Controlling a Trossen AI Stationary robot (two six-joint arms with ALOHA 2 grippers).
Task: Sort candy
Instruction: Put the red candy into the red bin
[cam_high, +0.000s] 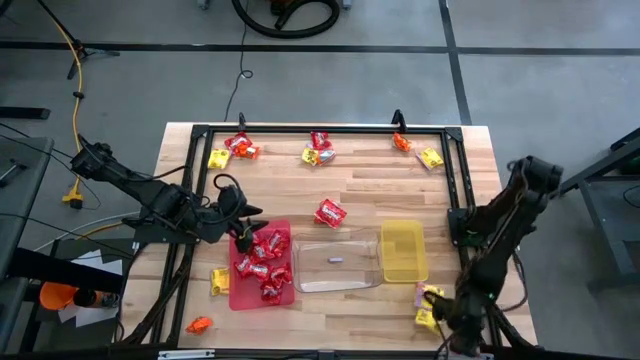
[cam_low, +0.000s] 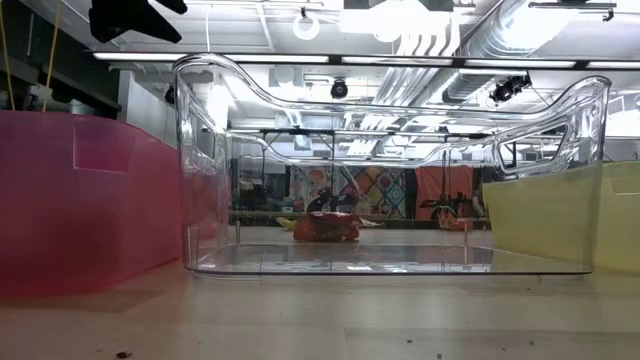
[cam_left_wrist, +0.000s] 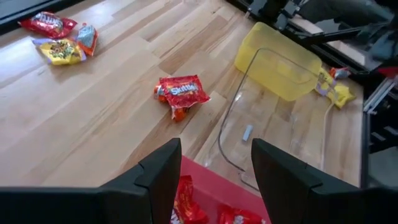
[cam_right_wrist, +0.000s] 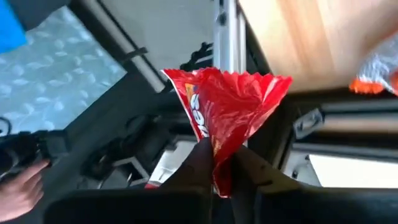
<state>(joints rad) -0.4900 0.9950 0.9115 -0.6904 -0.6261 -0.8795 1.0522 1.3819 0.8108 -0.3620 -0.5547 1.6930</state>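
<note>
Red candy packet (cam_right_wrist: 227, 115) is pinched tight in my right gripper (cam_right_wrist: 222, 163) at the table's near right corner. Next I must carry it to the red tray (cam_high: 284, 296). My left gripper (cam_left_wrist: 214, 167) hangs open over that tray.

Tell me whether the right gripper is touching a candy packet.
Touching. The right wrist view shows the right gripper with its fingers pinched shut on the lower end of a red candy packet.

Three trays sit on the surface: one red tray (cam_high: 284, 297), one clear tray (cam_high: 335, 262), one yellow tray (cam_high: 403, 250). Two arms, one tool each: left tool (cam_high: 244, 222), right tool (cam_right_wrist: 217, 163). One red candy packet (cam_right_wrist: 224, 112) sits pinched in the right tool; others too bunched to count.
</note>
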